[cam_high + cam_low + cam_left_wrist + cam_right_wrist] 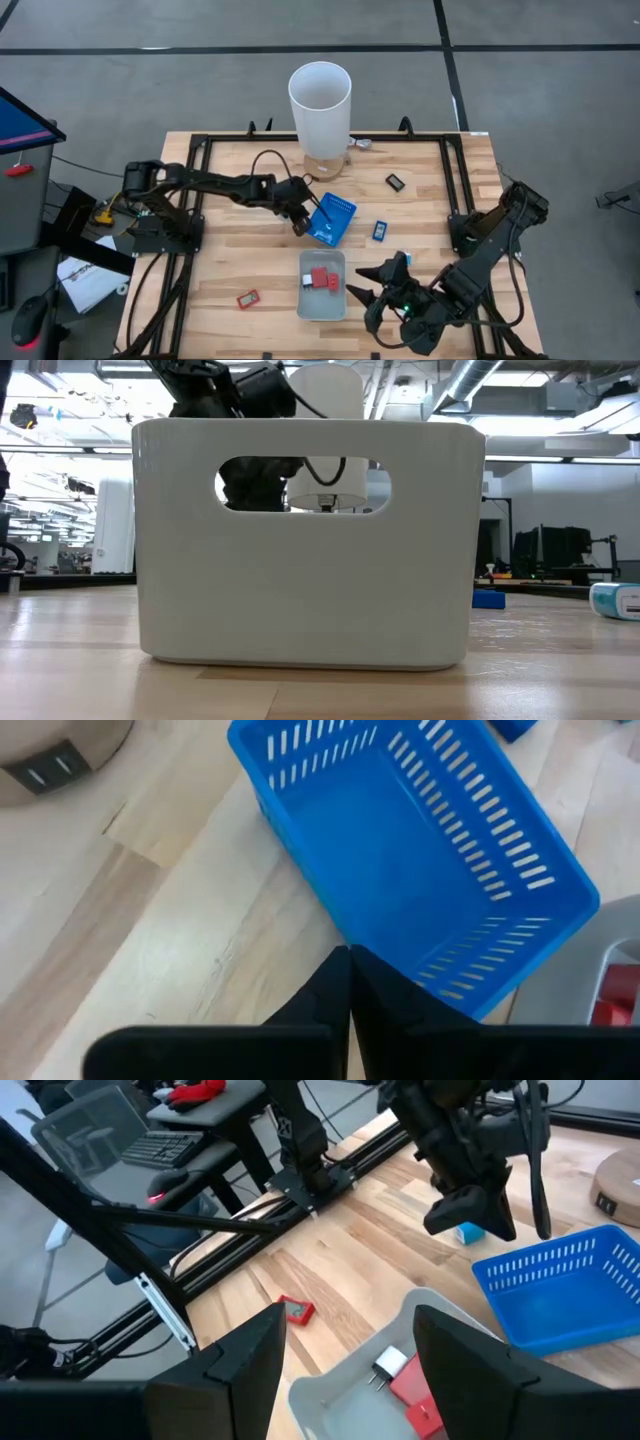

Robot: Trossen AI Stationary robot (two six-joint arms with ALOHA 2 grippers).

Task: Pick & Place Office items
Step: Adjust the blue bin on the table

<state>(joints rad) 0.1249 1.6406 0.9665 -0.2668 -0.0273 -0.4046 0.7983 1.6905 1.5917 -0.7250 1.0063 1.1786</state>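
Observation:
My left gripper [299,224] is shut, its tips [350,960] at the outer long wall of the empty blue tray [420,850], on the tray's left side [333,218]. My right gripper [345,1370] is open and hovers just right of the pale grey tray [322,300]. That tray holds red pieces [415,1390] and a white one [385,1363]. Loose on the table lie a red piece [248,298], a blue piece [380,231], a black piece [395,182] and a small cyan piece [408,258]. My left gripper's shut fingertips [340,982] slant down to the blue tray's outer long wall [330,925], close to one corner. I cannot tell whether they touch it. The tray rests flat on the table.
The tall white cylinder [320,100] stands on a round wooden base at the far edge, behind the blue tray. In the low view the grey tray's wall [300,580] blocks most of the table. Black frame rails [455,190] run along both sides. Bare wood lies near left.

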